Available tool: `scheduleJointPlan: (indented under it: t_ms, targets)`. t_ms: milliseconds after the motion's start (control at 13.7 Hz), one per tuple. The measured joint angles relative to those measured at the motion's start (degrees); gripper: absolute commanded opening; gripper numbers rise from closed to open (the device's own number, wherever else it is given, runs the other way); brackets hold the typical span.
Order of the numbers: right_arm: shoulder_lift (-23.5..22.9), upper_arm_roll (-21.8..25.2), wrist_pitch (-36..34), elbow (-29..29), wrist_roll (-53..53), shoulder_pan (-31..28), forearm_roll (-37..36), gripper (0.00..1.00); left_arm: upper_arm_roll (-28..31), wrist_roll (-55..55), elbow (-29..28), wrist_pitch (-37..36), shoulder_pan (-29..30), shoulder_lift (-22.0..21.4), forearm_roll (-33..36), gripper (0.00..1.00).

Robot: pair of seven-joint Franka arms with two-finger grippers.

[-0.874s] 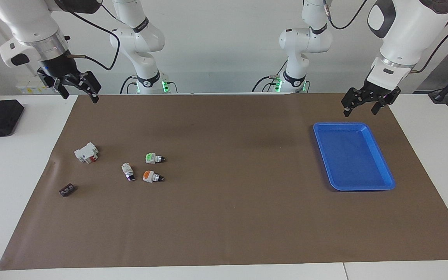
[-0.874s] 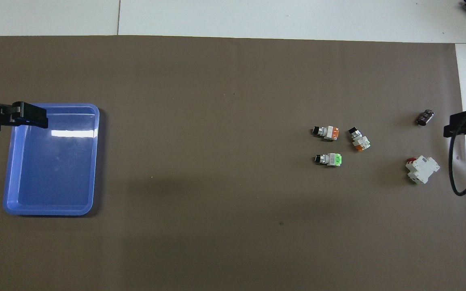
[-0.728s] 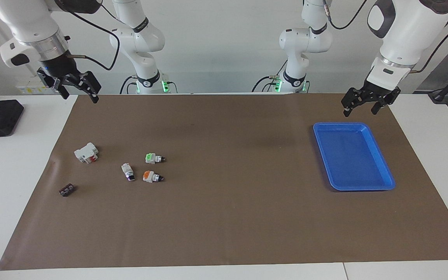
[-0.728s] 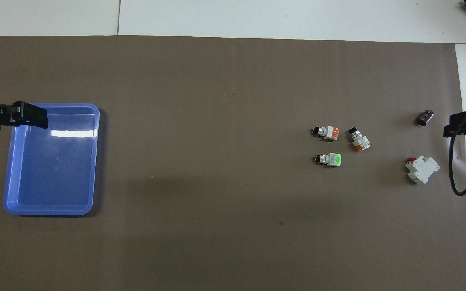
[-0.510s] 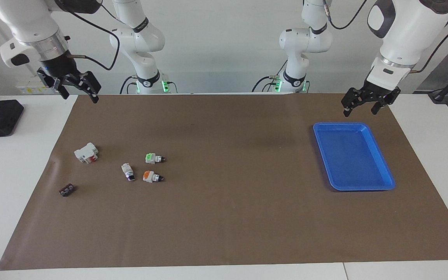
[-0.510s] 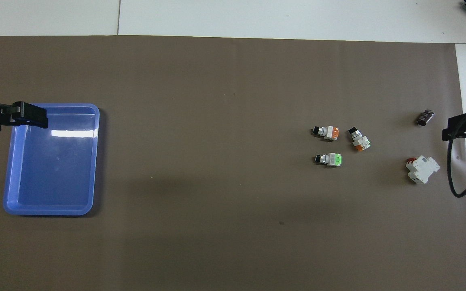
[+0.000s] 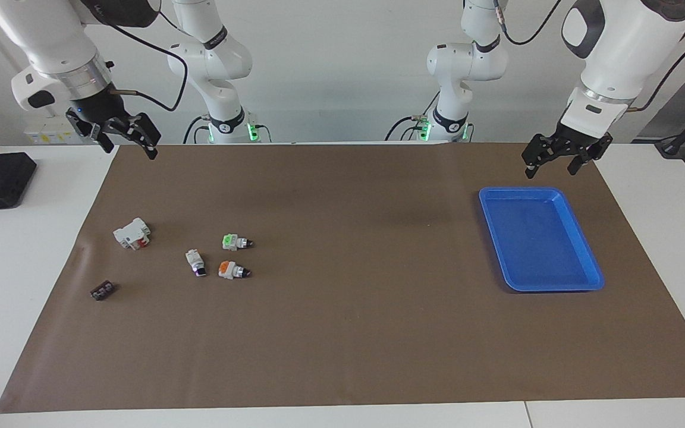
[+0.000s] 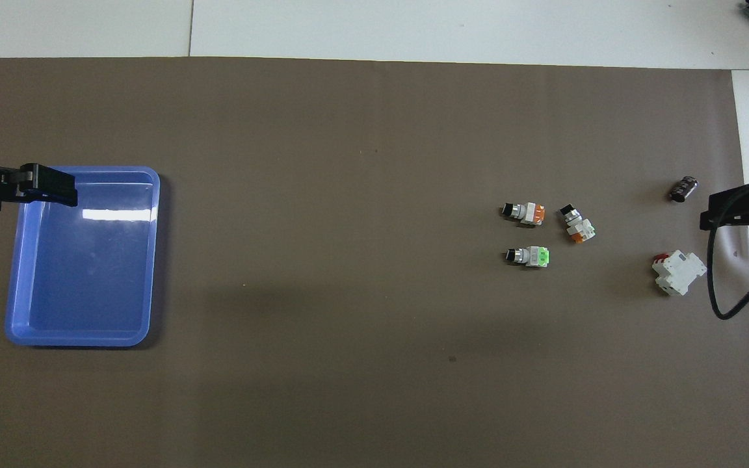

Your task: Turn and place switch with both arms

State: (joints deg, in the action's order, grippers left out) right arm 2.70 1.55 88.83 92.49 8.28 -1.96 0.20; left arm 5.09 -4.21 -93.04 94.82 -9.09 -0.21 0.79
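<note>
Only the right gripper (image 7: pixel 128 138) has moved a little, sliding in from the table's edge to hang over the brown mat (image 7: pixel 348 333) at the right arm's end; its jaws look spread open and hold nothing. The left gripper (image 7: pixel 558 161) waits in the air by the robot-side end of the blue tray (image 7: pixel 586 279), jaws open and empty too. The switch (image 7: pixel 196 263) lies on the mat, untouched, just beside the orange switch (image 7: pixel 232 270) and near the green switch (image 7: pixel 234 242). I think the right arm should go first, since the switch is on its side. It should come straight down over the white body, with its jaws staying wide until they are around it, so it does not bump the orange one. The white breaker (image 7: pixel 132 233) and the small black part (image 7: pixel 103 290) are well apart, so they should not get in the way.
</note>
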Motion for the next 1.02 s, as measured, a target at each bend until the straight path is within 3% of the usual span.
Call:
scheduleJointPlan:
  t_ms: [146,437,1019]
  targets:
    - [0.1,0.0,5.1,3.3,-4.4,-0.3,0.1,1.0,0.0,0.0,0.0,0.0,0.0,0.0,0.0,1.0]
    - [-1.1,0.1,18.9,15.3,-17.4,-1.4,3.3,1.0,0.0,0.0,0.0,0.0,0.0,0.0,0.0,1.0]
    - [-12.6,-0.2,42.5,27.0,-36.0,0.4,5.5,1.0,0.0,0.0,0.0,0.0,0.0,0.0,0.0,1.0]
